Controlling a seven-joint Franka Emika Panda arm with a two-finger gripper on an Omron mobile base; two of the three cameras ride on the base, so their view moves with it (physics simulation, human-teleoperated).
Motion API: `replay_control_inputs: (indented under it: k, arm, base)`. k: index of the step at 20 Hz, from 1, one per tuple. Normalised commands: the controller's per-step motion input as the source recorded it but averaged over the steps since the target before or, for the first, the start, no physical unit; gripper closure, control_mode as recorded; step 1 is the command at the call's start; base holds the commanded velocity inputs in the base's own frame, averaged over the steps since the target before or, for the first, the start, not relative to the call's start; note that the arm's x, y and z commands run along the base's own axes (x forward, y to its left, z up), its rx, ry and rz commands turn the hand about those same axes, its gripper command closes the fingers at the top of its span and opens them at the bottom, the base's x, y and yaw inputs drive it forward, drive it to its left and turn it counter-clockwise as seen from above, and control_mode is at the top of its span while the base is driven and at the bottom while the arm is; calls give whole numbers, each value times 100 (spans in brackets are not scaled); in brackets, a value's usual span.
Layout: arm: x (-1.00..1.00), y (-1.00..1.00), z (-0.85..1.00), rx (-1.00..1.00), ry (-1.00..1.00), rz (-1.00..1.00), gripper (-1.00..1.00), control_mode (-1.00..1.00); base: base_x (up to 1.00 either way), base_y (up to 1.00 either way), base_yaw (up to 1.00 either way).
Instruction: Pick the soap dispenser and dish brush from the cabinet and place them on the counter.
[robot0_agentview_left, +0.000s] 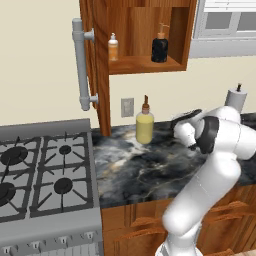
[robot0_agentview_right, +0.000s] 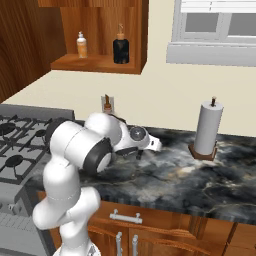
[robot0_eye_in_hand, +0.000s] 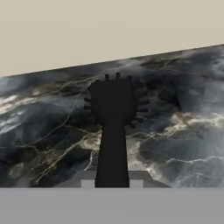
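Gripper (robot0_agentview_right: 150, 145) clenched on the black brush (robot0_eye_in_hand: 113, 111), handle between the jaws, bristled head out over the counter (robot0_agentview_left: 150, 172) — low, though contact can't be judged. Yellow dispenser (robot0_agentview_left: 144, 126) stands upright on the counter below the open cabinet (robot0_agentview_left: 145, 62), where a small orange bottle (robot0_agentview_left: 113, 47) and a black pump bottle (robot0_agentview_left: 160, 46) sit on the shelf. Risk, as judged: letting go while the brush is above the slab could make it bounce or roll toward the edge — and a wide swing out could clip the paper-towel roll (robot0_agentview_right: 207, 127).
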Motion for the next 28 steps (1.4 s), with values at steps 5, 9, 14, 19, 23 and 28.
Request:
replay_control_inputs:
  k: [5,9,14,19,23,28]
  arm:
    - [3,-29,-46,0,0,0,100,-100]
    - [1,-29,-49,0,0,0,100,-100]
    - [4,-16,-54,0,0,0,100,-100]
    - [6,-3,-52,0,0,0,100,-100]
    - [3,-1,-48,0,0,0,100,-100]
    - [1,0,-49,0,0,0,100,-100]
  base:
    - [0,0,0]
    - [0,0,0]
    - [0,0,0]
    - [0,0,0]
    - [0,0,0]
    - [0,0,0]
